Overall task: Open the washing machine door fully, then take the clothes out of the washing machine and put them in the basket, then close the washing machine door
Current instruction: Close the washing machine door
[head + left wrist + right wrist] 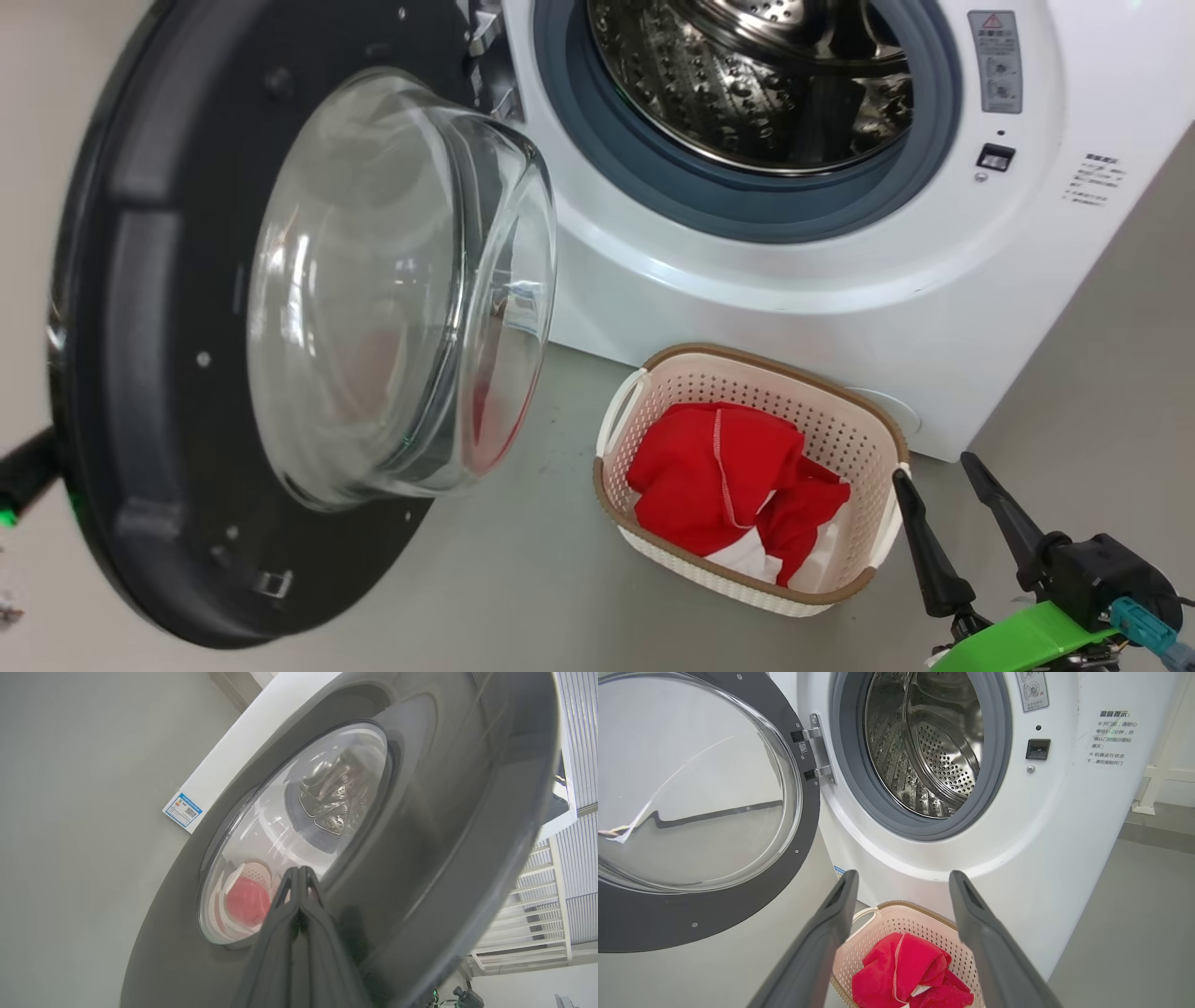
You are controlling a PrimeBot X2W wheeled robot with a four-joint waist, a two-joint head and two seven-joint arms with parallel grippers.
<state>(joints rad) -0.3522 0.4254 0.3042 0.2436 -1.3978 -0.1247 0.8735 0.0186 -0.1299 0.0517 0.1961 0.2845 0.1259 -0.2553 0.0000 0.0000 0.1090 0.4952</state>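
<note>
The washing machine door (140, 373) stands swung out to the left, its glass bowl (401, 289) facing the basket. The washing machine (840, 280) shows a bare steel drum (924, 746). On the floor in front sits the basket (845, 411) with the red clothes (719, 485) in it. My right gripper (934, 467) is open and holds nothing, just right of the basket; in the right wrist view the right gripper (903, 877) is beside the basket (887, 910) and the clothes (901, 975). My left gripper (299, 871) is shut, its tips close against the door's outer face (420, 835) by the window.
Grey floor (523, 560) surrounds the basket. The door latch socket (995, 157) sits on the machine's front at the right. A blue label (183, 809) is on the machine's lower front. A white frame with a footed leg stands to the machine's right.
</note>
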